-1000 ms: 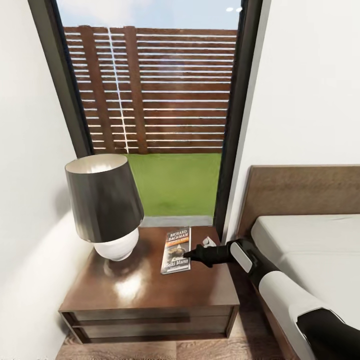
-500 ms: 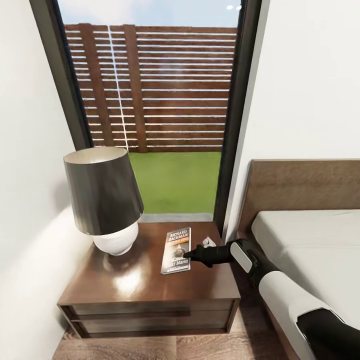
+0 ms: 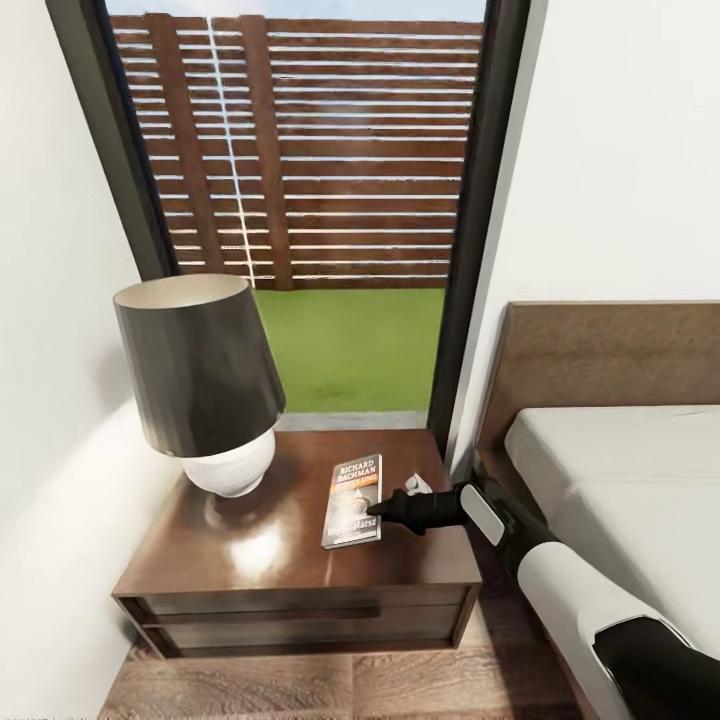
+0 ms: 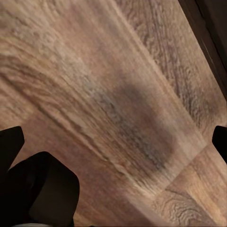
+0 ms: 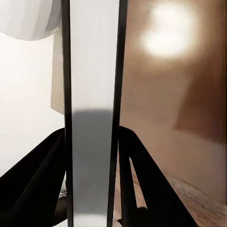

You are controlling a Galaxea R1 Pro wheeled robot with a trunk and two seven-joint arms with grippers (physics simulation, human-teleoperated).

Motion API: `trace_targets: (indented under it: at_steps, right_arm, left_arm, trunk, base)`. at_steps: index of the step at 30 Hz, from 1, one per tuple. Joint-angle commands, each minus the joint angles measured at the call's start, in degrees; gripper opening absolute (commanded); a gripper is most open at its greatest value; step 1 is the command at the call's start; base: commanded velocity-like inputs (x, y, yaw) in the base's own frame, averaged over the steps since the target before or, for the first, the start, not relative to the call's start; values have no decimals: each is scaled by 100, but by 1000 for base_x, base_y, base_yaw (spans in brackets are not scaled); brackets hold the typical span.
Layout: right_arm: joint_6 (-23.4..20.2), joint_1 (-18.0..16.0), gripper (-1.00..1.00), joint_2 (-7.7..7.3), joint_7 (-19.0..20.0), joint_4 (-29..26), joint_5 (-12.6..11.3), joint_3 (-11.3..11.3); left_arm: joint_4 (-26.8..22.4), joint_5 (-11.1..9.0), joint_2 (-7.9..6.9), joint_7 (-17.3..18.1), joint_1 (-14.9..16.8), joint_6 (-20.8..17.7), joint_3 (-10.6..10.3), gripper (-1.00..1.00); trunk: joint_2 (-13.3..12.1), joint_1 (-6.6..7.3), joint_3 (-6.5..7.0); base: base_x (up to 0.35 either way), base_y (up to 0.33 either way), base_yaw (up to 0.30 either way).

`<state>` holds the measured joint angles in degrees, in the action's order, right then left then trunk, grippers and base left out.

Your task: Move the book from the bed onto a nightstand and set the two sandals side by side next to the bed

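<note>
Head view: the book (image 3: 352, 501) is held in the air above the nightstand, beside the lamp (image 3: 200, 380); the right gripper (image 3: 378, 508) pinches its right edge. Best lower the book onto the nightstand, release gently, then withdraw without dragging it. Since a second ago my body moved, carrying the gripper and book along. Left wrist view: left gripper (image 4: 118, 156) spread wide above floor (image 4: 118, 94). Right wrist view: fingers (image 5: 33, 175) clamp the book's edge

Taking the nightstand (image 3: 290, 570) as my landmark: the lamp (image 3: 200, 385) stands on its top toward the left, and the book (image 3: 352, 500) is held above its top toward the right. My right end effector (image 3: 378, 511) reaches in from the right onto the book's right edge. The window (image 3: 310, 200) is behind the nightstand, and the bed (image 3: 620, 480) is to its right.
</note>
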<state>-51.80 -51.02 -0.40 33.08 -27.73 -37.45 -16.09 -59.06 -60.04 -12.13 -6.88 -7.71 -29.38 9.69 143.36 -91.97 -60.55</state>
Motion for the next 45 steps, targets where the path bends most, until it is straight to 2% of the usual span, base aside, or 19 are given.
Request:
trace_targets:
  at_steps: [1, 3, 24, 33, 39, 45]
  right_arm:
    - [-6, -4, -100, -4, 41, -2, 9, -17]
    - [-6, -4, -100, -4, 42, -3, 9, -17]
    - [-6, -4, -100, -10, 42, -3, 10, -11]
    - [-6, -4, -100, -12, 35, -3, 7, -9]
    - [-6, -4, -100, -13, 33, -4, 7, -3]
    - [-6, -4, -100, -13, 32, -3, 7, 0]
  left_arm:
    - [-14, -61, 0, -50, -2, -24, 4, 100]
    - [-14, -61, 0, -50, -2, -24, 3, 100]
    - [-17, -28, -5, -56, -2, -11, -1, 100]
    - [-19, 0, -1, -63, -2, -3, -7, 100]
    - [-18, -59, 0, -56, -2, -12, 10, 100]
    - [-30, -79, 13, -51, -2, -29, 8, 100]
  trunk:
    - [4, -1, -27]
    - [7, -7, -72]
    - [7, -7, -72]
    - [7, -7, -72]
    - [7, -7, -72]
    - [15, -22, -205]
  base:
    - [0, 0, 0]
    - [0, 0, 0]
    - [1, 0, 0]
    - [104, 0, 0]
    - [27, 0, 0]
    - [8, 0, 0]
